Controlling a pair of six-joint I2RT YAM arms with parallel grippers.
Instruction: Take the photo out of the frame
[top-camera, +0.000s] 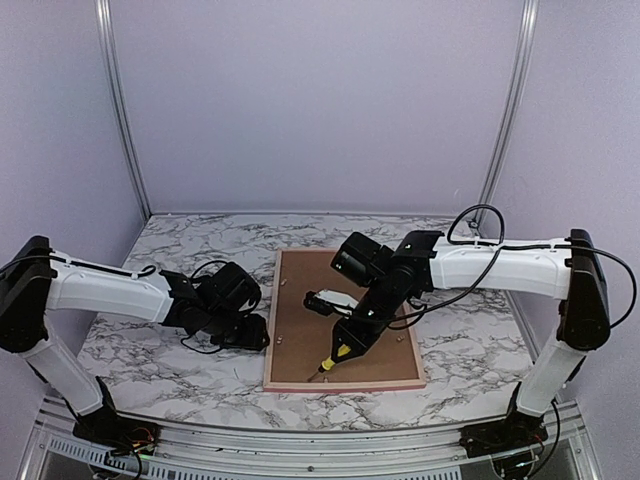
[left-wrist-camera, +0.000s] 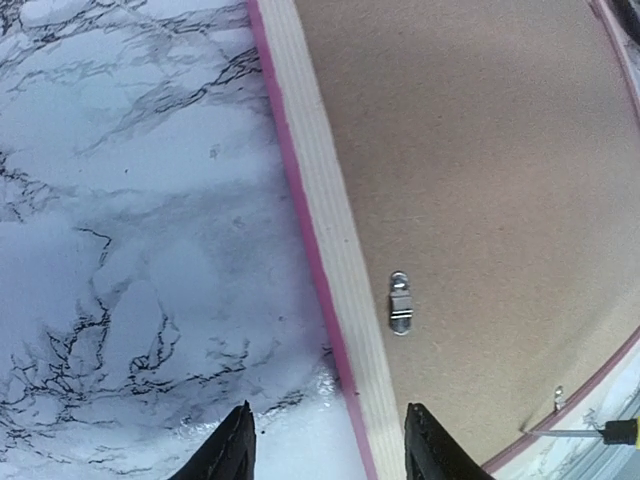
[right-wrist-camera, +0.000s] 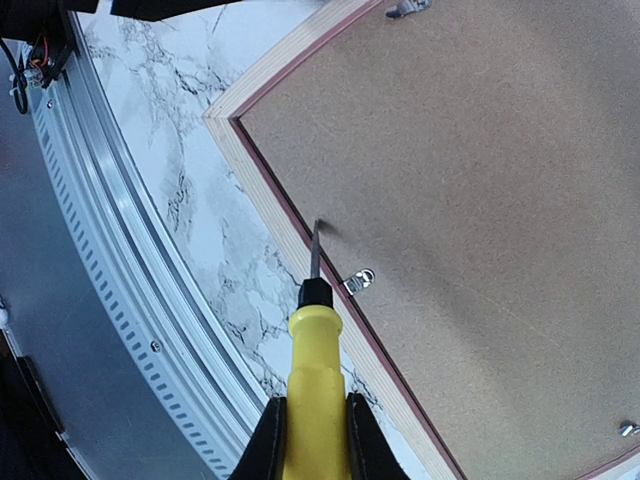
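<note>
Marble-patterned table (top-camera: 180, 370) carries the frame (top-camera: 345, 384), which lies face down at its centre, a thin pink edge around a pale wooden rail. A brown backing board (top-camera: 300, 310) fills the frame, and the photo cannot be seen in any view. At left, the left gripper (left-wrist-camera: 330, 425) hovers over the frame's left rail, jaws partly apart and gripping nothing. Whether it touches the rail cannot be told. The right gripper (right-wrist-camera: 312, 415) is clamped on the yellow handle of a screwdriver (right-wrist-camera: 315, 350), whose thin blade points at the board just inside the near rail, beside a small metal tab (right-wrist-camera: 360, 280). A second tab (left-wrist-camera: 400, 305) sits by the left rail.
</note>
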